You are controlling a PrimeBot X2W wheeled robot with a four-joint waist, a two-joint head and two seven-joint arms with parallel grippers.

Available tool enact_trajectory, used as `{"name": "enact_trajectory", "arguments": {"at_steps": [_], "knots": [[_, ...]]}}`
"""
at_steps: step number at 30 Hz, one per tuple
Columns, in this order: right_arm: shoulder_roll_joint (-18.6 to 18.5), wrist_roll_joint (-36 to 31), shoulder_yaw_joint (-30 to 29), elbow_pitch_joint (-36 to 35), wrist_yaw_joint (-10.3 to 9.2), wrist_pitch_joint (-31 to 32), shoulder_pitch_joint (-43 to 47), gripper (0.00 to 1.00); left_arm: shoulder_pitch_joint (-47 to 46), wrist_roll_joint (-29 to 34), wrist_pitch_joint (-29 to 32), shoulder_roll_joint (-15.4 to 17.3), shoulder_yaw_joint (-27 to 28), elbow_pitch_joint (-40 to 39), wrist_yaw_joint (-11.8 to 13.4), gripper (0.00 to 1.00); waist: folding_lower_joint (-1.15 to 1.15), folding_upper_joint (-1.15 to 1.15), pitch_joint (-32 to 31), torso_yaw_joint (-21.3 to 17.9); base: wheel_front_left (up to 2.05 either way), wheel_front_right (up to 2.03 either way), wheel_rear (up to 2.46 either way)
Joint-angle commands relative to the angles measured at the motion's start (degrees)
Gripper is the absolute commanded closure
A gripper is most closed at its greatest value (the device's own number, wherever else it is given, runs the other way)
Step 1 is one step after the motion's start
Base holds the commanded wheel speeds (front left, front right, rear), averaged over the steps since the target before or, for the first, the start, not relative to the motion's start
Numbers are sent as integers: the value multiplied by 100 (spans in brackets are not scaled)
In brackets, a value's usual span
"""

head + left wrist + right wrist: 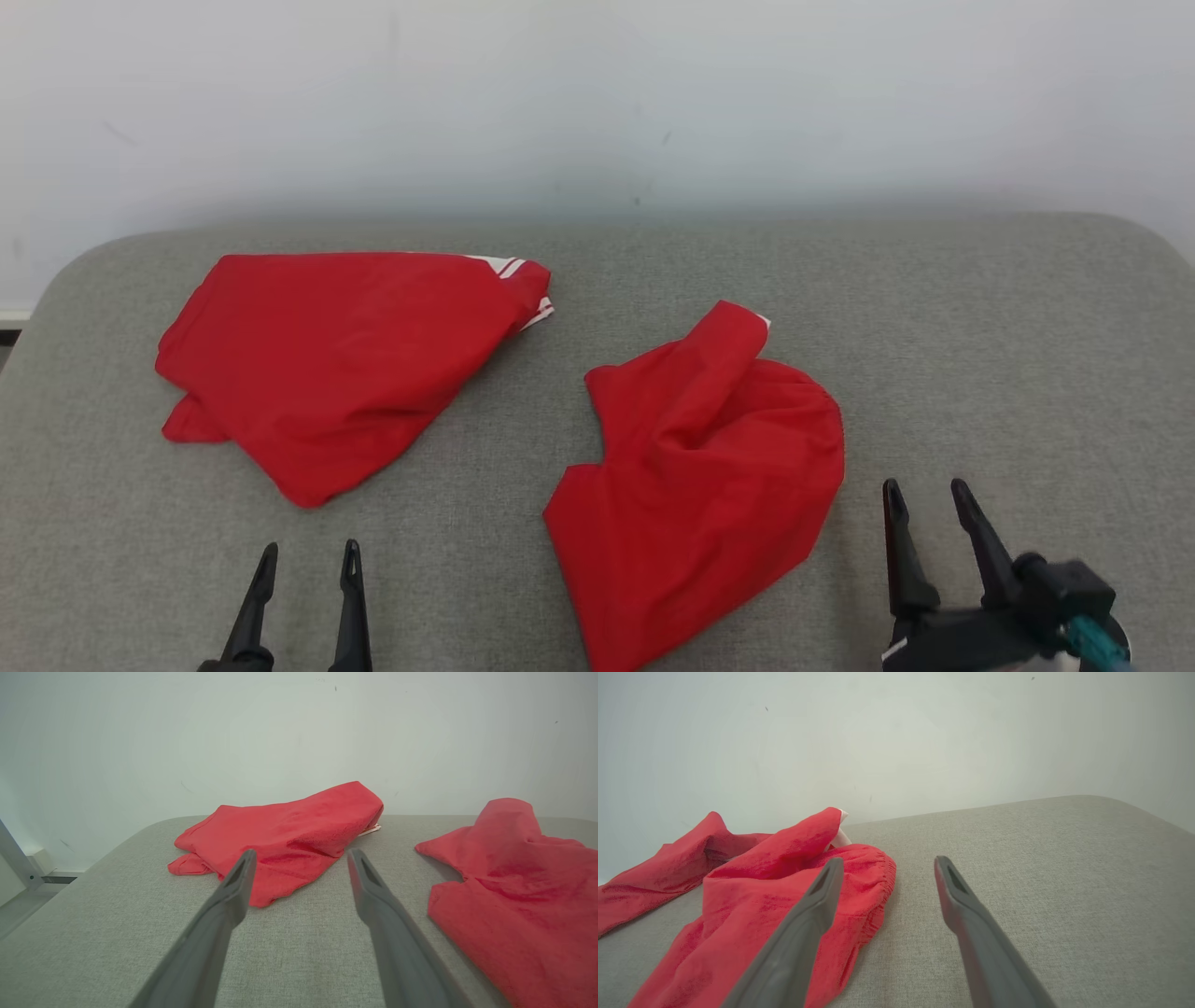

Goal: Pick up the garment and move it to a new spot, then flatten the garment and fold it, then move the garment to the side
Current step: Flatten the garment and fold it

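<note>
Two red garments lie on the grey padded table. A crumpled red garment with an elastic waistband lies at centre right, also seen as the near red garment and the right-hand garment. A second red garment with white trim lies at the back left, seen again as the far garment. My left gripper stands open near the front edge, below that left garment, empty. My right gripper stands open just right of the crumpled garment, empty.
A pale wall rises right behind the table. The table's corners are rounded, and its left edge drops to a floor with a metal strut. Bare grey surface stretches to the right of the crumpled garment.
</note>
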Motion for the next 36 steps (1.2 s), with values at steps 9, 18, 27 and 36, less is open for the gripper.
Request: {"name": "enact_trajectory", "arguments": {"at_steps": [9,18,27,36], "knots": [[-483,171,254,1581,-13,-2,-1250,0,-242,82,-20,-65,-68,-57,-4,0,0,0,331,345,0,0,0],[-623,501,676,3174,-13,-1,-2111,0,-427,-23,-20,-74,-91,-19,5,0,0,0,611,587,0,0,0],[-805,910,958,3485,-13,-2,-2333,100,-348,-121,-20,-76,-96,-9,108,0,0,0,553,447,0,0,0],[-1543,812,212,2806,-13,-2,-1946,100,-228,-181,-20,-75,-200,31,102,0,0,0,288,85,0,0,0]]}}
